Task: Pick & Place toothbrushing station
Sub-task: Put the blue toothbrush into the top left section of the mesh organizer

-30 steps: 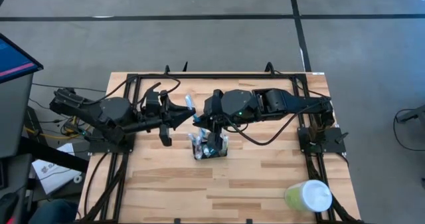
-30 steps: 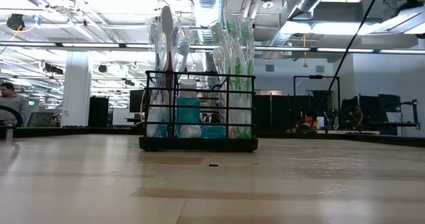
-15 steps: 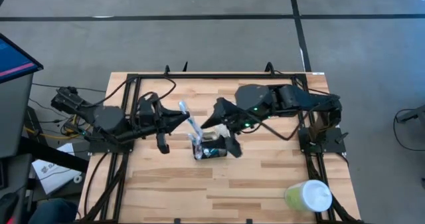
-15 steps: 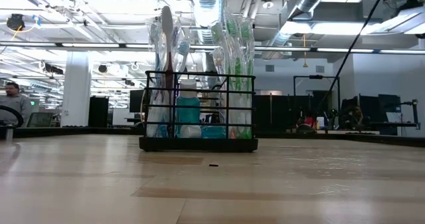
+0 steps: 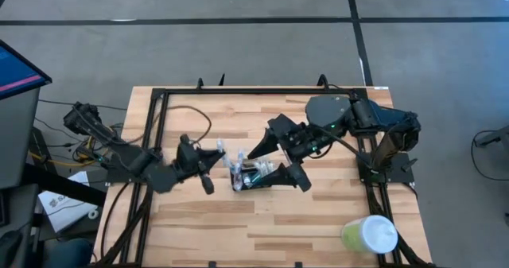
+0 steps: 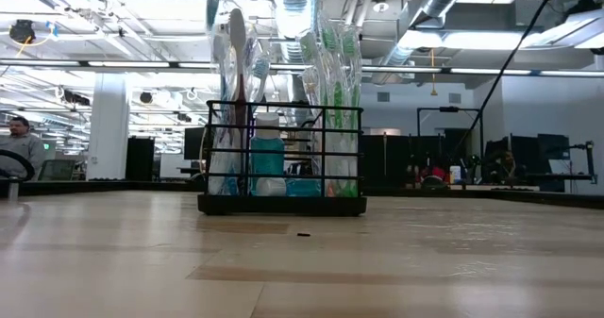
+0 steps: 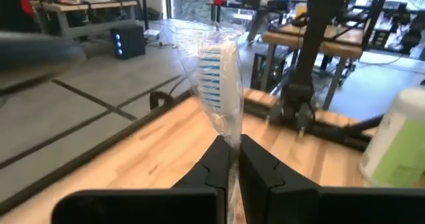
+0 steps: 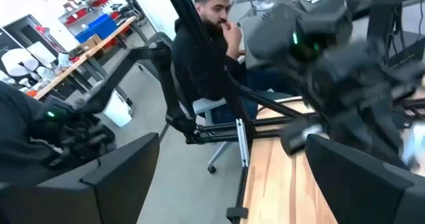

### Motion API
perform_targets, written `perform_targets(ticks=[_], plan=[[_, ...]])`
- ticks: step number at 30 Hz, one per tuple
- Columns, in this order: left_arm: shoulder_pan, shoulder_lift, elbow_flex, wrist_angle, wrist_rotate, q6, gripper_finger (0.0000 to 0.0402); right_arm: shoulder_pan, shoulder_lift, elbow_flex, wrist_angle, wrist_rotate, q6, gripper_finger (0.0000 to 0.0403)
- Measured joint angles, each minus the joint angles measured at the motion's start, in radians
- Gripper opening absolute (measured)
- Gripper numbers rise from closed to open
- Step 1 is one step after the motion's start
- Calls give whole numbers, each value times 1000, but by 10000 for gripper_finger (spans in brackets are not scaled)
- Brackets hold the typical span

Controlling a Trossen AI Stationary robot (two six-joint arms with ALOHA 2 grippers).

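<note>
Left tool [image 7: 229,159] — wrapped toothbrush [image 7: 219,84] pinched

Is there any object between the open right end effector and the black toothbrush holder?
Nothing visible does. The right end effector is open high above the toothbrush holder.

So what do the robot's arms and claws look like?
Both arms are dark, nearly black, with chunky rounded joints. The right arm shows a small green light near its wrist, and black cables loop beside the left arm. The left claw has two flat, angular black fingers. The right claw has two broad, dark, slab-like fingers.
</note>
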Motion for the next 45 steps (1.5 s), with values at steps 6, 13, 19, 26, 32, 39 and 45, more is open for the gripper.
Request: perform_targets(ticks=[6, 13, 19, 26, 32, 39, 45], plan=[[-43, 0, -181, 262, -61, 11, 3, 12, 4, 0, -5, 14, 18, 368], [-65, 0, -295, 376, -111, -9, 3, 11, 4, 0, -1, 57, 42, 368], [-50, 42, -366, 531, -97, 54, 3, 12, 5, 0, -2, 62, 41, 368], [-25, 88, -391, 675, -52, 159, 3, 24, 5, 0, -5, 164, 0, 368], [46, 121, -389, 692, 38, 161, 3, 24, 5, 0, -4, 172, -23, 368], [81, 209, -390, 701, 78, 129, 4, 24, 5, 0, -4, 190, -38, 368], [80, 268, -390, 706, 62, 80, 4, 24, 5, 0, -7, 190, -43, 368]])
